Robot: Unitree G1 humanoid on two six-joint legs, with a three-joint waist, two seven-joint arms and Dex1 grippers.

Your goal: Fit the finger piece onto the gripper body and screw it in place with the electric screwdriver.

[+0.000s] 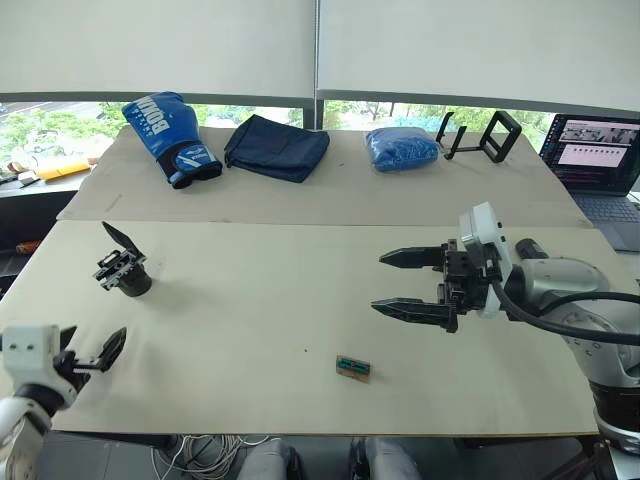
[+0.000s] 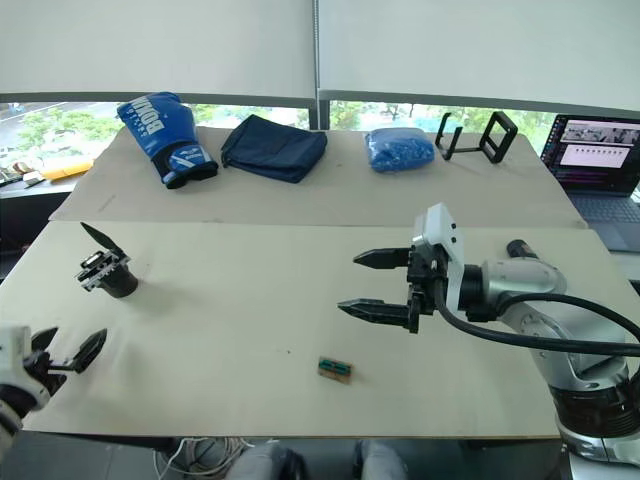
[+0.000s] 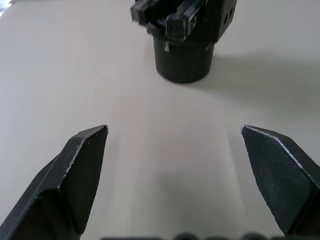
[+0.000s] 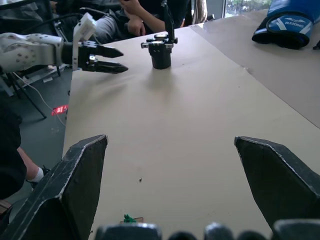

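Your work surface is the long table (image 1: 300,300), covered in tan paper; along its far edge, from ten to two o'clock, lie a blue boxing glove (image 1: 170,135), a folded dark cloth (image 1: 277,147), a blue bundle (image 1: 402,148) and a black wire stand (image 1: 480,135), with a laptop (image 1: 600,160) out at two o'clock.

Your right gripper (image 1: 410,283) hangs over the table at about three o'clock, its two black fingers spread wide with nothing between them. Your left gripper (image 1: 95,352) sits low at eight o'clock, near the table's edge; its fingers also stand apart and empty.

The gripper body (image 1: 125,270) stands at nine o'clock, upright on its round base, one pointed black finger rising from it. From the left wrist it lies straight ahead of the parted fingers, well apart from them. I'd judge it rigid and fairly light, with a smooth base that could slide on the paper; take it around the cylinder, not by the thin finger, which looks like the easiest part to knock or lever.

At five o'clock, a small green-and-tan block (image 1: 353,367) lies flat.
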